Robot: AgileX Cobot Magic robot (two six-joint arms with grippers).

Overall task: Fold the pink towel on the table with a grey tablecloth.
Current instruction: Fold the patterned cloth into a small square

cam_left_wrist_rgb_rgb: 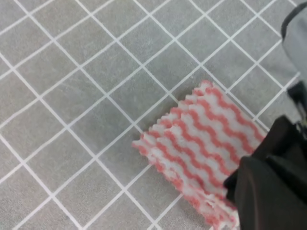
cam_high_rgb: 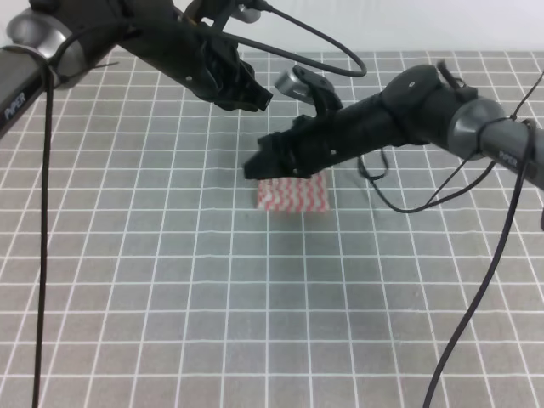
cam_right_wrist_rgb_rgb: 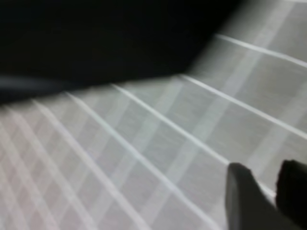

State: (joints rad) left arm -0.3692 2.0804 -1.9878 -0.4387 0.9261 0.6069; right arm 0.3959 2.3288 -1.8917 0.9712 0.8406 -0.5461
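The pink towel [cam_high_rgb: 293, 194] lies folded into a small rectangle on the table with a grey tablecloth [cam_high_rgb: 170, 280]. In the left wrist view the towel [cam_left_wrist_rgb_rgb: 196, 148] shows its zigzag stripes, partly covered by the black right gripper. My right gripper [cam_high_rgb: 257, 167] hovers low over the towel's far left edge. Its fingertips [cam_right_wrist_rgb_rgb: 244, 201] stand close together with nothing between them. My left gripper [cam_high_rgb: 253, 96] is raised behind and to the left of the towel, apart from it. Its fingers read as one dark mass.
Black cables [cam_high_rgb: 476, 280] hang from both arms, one down the left edge and one over the right side of the tablecloth. The grid cloth stretches wide in front of the towel. The right wrist view is blurred.
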